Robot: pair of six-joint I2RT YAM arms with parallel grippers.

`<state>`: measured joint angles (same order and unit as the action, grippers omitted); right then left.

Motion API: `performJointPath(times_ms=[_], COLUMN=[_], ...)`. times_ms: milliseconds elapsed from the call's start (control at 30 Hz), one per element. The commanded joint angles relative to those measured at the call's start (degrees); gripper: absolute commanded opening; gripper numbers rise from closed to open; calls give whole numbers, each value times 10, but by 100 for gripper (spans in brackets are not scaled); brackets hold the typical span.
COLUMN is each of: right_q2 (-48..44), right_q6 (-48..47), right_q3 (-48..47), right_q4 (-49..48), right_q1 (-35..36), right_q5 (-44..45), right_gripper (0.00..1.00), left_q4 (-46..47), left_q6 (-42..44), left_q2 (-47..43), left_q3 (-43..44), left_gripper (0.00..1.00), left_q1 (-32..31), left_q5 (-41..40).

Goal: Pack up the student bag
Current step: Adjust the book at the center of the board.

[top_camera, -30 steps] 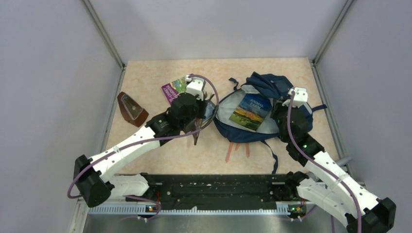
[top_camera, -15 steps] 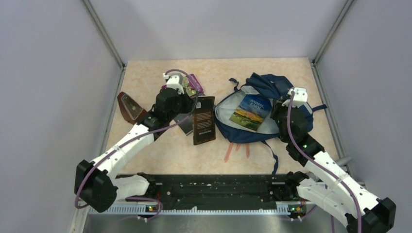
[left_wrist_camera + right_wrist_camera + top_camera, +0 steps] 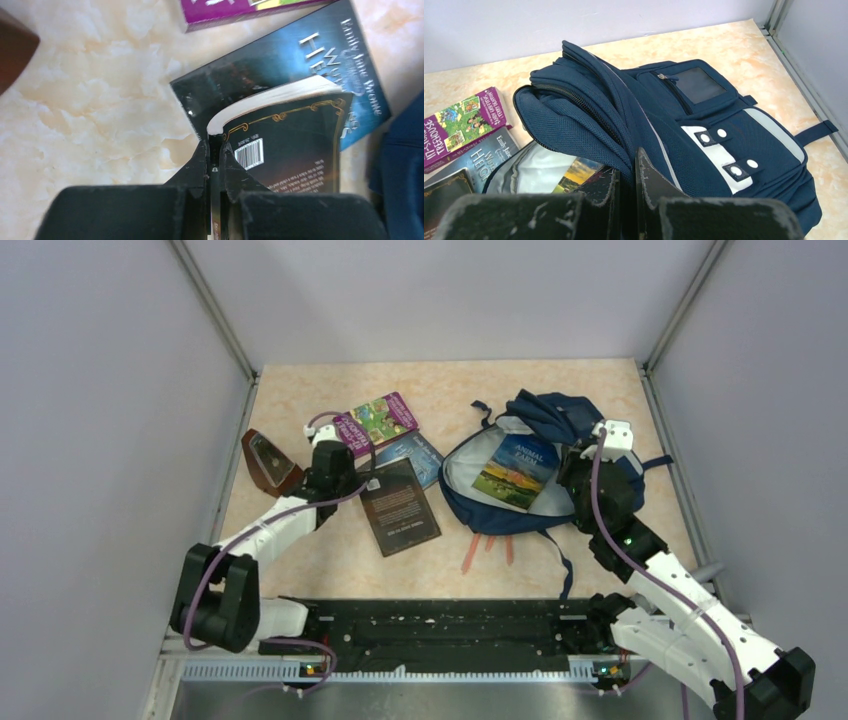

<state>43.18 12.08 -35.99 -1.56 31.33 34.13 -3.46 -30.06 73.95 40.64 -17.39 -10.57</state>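
Note:
The student bag (image 3: 560,420) is a navy backpack lying open at the right, white lining showing, with a landscape-cover book (image 3: 515,468) inside. My right gripper (image 3: 590,462) is shut on the edge of the bag's opened flap (image 3: 589,125), holding it up; its white front patch (image 3: 719,150) faces the right wrist camera. My left gripper (image 3: 338,478) is shut on the corner of a black paperback (image 3: 400,508), close to the table. In the left wrist view the fingers (image 3: 202,160) pinch that book's (image 3: 295,145) spine edge near its barcode.
A purple book (image 3: 375,420) and a blue-grey book (image 3: 418,450) lie behind the black paperback, which partly overlaps the blue-grey one (image 3: 280,60). A brown wedge-shaped object (image 3: 270,462) sits at the left edge. Orange marks show on the table in front of the bag. Walls enclose the table.
My left gripper has swung left and back from the bag's mouth, carrying the black paperback with it. The right gripper and bag have not moved.

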Motion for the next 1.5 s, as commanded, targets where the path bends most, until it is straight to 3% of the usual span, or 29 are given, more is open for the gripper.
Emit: performJointPath(times_ms=[0, 267, 400, 733, 933, 1067, 1467], right_q2=[-25, -34, -34, -35, -34, -35, -30], right_q6=[15, 16, 15, 16, 19, 20, 19], right_q3=[-36, -32, -34, -37, -40, -42, -50], right_q4=[-66, -63, -63, -61, -60, -58, -61], right_q1=[-3, -3, -3, -3, -3, -3, -3], right_q5=[3, 8, 9, 5, 2, 2, 0], right_gripper=[0, 0, 0, 0, 0, 0, 0], left_q4=[20, 50, 95, 234, 263, 336, 367], left_q6=[-23, -72, -106, -191, -200, -231, -265], left_q2=[28, 18, -6, -73, -56, -22, -3], left_q3=[-13, -76, -127, -241, -248, -268, -307], left_gripper=[0, 38, 47, 50, 51, 51, 50], left_q1=[11, 23, 25, 26, 25, 23, -2], left_q5=[-15, 31, 79, 239, 295, 338, 327])
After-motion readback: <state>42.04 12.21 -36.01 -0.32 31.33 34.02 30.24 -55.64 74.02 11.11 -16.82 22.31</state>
